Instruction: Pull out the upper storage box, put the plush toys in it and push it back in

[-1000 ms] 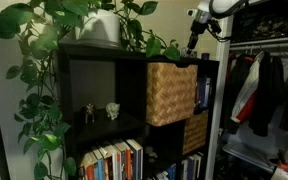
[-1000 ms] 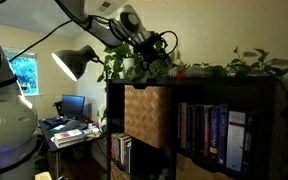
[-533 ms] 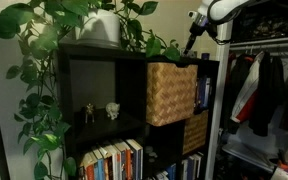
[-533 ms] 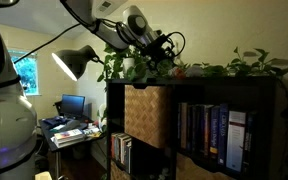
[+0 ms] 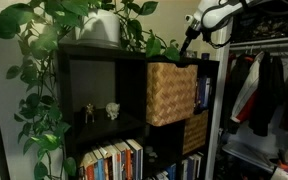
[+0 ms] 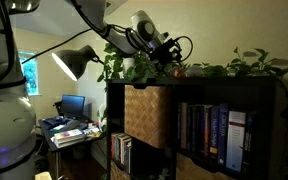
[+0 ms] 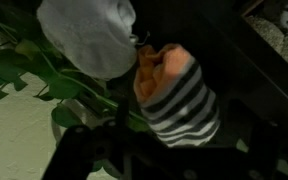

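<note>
The upper storage box (image 5: 171, 92), a light tan wicker cube, sits in an upper shelf cubby and sticks out a little at the front; it also shows in an exterior view (image 6: 144, 113). A plush toy (image 7: 174, 90) with an orange head and a black-and-white striped body lies on the shelf top among leaves, close below the wrist camera. A small reddish spot (image 6: 180, 71) marks it in an exterior view. My gripper (image 5: 191, 32) hovers over the shelf top above the box and just over the plush toy (image 6: 172, 62). Its fingers are dark and unclear in the wrist view.
A white plant pot (image 5: 102, 28) and trailing leaves crowd the shelf top. A darker woven box (image 5: 194, 132) sits in the lower cubby. Two small figurines (image 5: 100, 112) stand in the open cubby. Books (image 6: 214, 135) fill other cubbies. Clothes (image 5: 259, 90) hang beside the shelf.
My gripper has moved a little further over the shelf top toward the plants and the plush toy. The wicker box has not moved.
</note>
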Motion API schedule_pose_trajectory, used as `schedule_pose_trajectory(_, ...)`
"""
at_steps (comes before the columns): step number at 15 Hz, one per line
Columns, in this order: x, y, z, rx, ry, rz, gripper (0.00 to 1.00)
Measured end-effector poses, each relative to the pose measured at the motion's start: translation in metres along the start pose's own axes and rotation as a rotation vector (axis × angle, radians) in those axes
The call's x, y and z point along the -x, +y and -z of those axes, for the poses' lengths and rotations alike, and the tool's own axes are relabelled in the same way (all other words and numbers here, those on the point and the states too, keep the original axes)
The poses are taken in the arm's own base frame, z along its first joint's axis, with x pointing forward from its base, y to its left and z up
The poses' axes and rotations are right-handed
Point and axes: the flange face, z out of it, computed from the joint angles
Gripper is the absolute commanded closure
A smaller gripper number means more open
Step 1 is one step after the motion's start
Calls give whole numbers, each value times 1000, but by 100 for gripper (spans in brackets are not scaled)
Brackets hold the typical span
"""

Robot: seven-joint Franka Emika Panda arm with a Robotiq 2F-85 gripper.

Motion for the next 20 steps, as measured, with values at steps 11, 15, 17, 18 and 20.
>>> schedule_pose_trajectory(11, -7, 3, -17, 5, 1, 6, 78)
schedule_pose_trajectory(15, -13, -2, -4, 12, -5, 27, 87)
schedule_pose_trajectory(17, -17, -7, 9, 6, -16, 37, 86)
schedule_pose_trajectory(18, -20, -10, 16, 0, -25, 41, 86)
schedule_pose_trajectory(20, -23, -19, 33, -22, -53, 51, 86)
